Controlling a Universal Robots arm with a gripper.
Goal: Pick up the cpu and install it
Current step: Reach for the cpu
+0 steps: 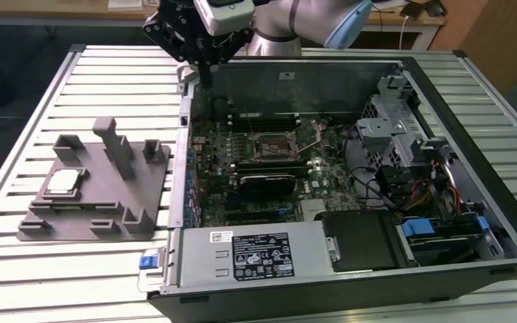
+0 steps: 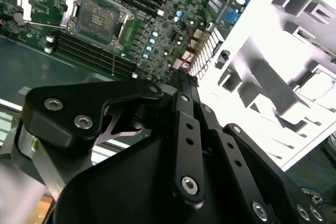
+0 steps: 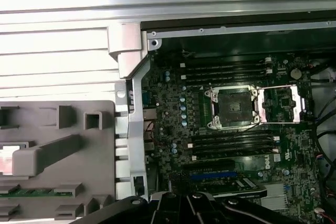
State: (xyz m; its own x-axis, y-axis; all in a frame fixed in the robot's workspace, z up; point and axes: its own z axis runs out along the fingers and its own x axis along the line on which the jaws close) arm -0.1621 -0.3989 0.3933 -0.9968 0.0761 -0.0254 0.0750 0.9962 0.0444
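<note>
claw (image 1: 207, 77) pinched shut, empty | cpu (image 1: 64, 182) well off it, on tray (image 1: 88, 232) | risk: claw could clip tall post (image 1: 108, 138) beside cpu

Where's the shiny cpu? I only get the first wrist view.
Observer: In the exterior view the cpu lies flat in the grey tray, on the slatted table, to the exterior view's left of the computer case.
Operator: Is the gripper near it?
Observer: No. In the exterior view the gripper hangs above a corner of the case, apart from the tray and the cpu.
</note>
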